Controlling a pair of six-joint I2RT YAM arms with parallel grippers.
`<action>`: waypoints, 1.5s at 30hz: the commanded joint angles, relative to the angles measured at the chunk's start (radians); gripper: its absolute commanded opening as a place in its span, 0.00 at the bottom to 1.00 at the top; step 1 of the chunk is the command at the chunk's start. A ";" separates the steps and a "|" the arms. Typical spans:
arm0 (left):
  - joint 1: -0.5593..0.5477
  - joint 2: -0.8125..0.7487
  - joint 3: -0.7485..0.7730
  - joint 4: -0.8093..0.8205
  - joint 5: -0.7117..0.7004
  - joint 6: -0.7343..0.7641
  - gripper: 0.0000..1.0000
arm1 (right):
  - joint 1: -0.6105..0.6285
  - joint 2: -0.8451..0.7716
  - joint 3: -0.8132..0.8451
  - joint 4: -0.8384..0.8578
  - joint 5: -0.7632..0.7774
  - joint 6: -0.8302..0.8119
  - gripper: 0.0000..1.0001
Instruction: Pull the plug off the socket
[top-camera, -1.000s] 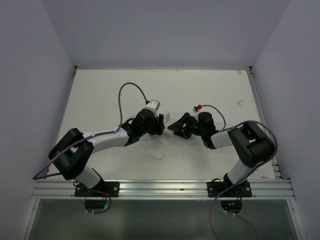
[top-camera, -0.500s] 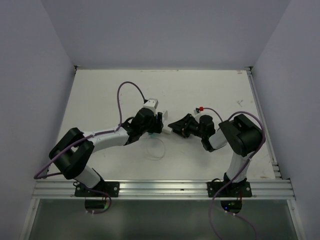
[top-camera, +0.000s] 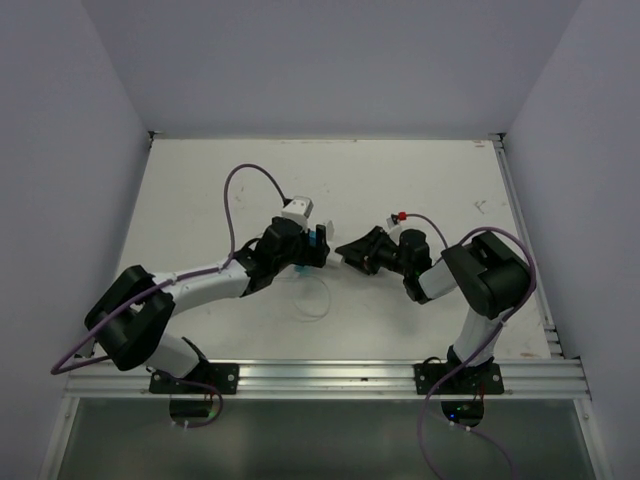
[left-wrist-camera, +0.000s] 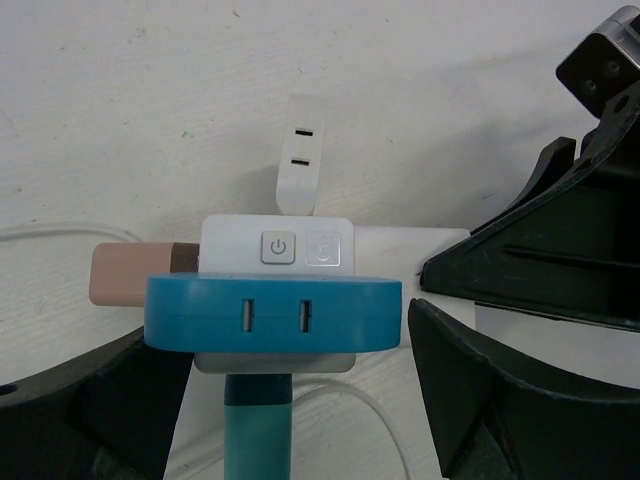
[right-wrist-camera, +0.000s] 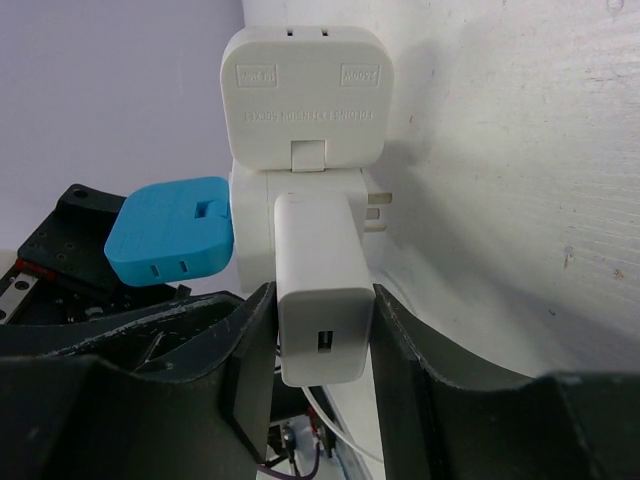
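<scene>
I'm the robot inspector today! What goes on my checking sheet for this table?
Surface: white table, a few small marks.
Job's things: socket between the arms, carrying a white USB plug, blue plug, flat white plug and pinkish plug.
Clutter: nothing seen.
Grippers: right gripper shut on the white USB plug; left gripper sits either side of the blue plug, grip unclear.
Cables: purple cables on both arms; thin white cable on the table.
Surroundings: plain walls, metal rail at the near edge.
</scene>
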 joint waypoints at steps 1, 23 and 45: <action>-0.009 -0.051 -0.022 0.117 0.000 0.016 0.89 | 0.010 -0.050 0.022 0.057 -0.022 -0.005 0.00; -0.009 -0.111 -0.157 0.103 -0.057 -0.176 0.99 | 0.010 -0.070 0.037 0.012 -0.012 0.004 0.00; -0.021 -0.083 -0.263 0.387 -0.089 -0.217 0.83 | 0.009 -0.080 0.036 -0.005 -0.005 -0.002 0.00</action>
